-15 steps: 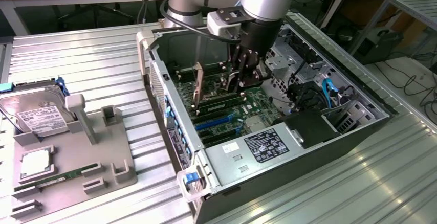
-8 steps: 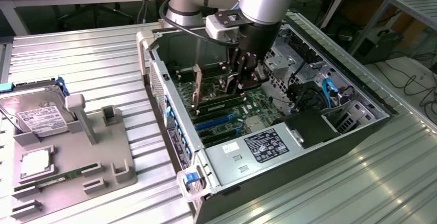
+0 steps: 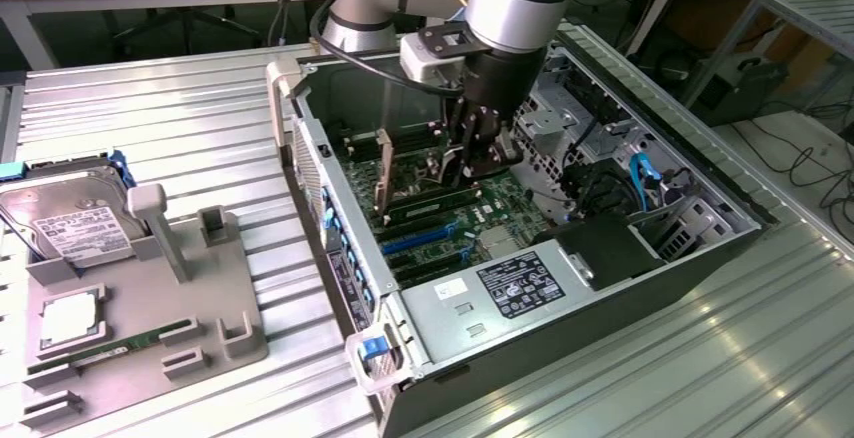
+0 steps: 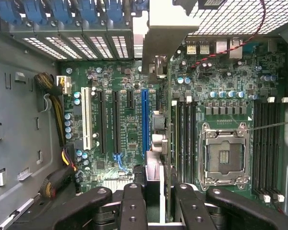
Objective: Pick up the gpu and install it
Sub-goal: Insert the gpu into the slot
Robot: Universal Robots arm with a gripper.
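- The install step is judged to be in hand: the gpu [image 3: 384, 173] is seen standing on edge inside the open computer case [image 3: 707, 248], held over the motherboard [image 3: 501, 198].
- The gripper [image 3: 470, 163] is clamped on the gpu, its fingers [image 4: 134, 206] closed on either side of the card's upper edge, as the wrist view shows.
- In the wrist view the card [image 4: 158, 124] is seen edge-on, lying along the board just beside the blue expansion slot [image 4: 144, 120], with its metal bracket [image 4: 165, 21] towards the rear slot openings of the case.
- Whether the card's connector is already seated in a slot cannot be told; the contact is hidden by the card itself.
- A next move is judged to call for a straight push down into the slot, with the bracket kept in line with its rear opening and the card kept upright.
- The way is crowded by the memory slots [image 4: 185, 129], the empty processor socket [image 4: 224, 155] and a red wire [image 4: 221, 50] near the rear.
- A power supply [image 3: 514, 293] sits at the near end of the case.
- Outside the case, on the exterior view's left, a hard drive [image 3: 74, 218] and a memory stick [image 3: 114, 350] rest in a grey parts holder [image 3: 200, 298], well apart from the work.
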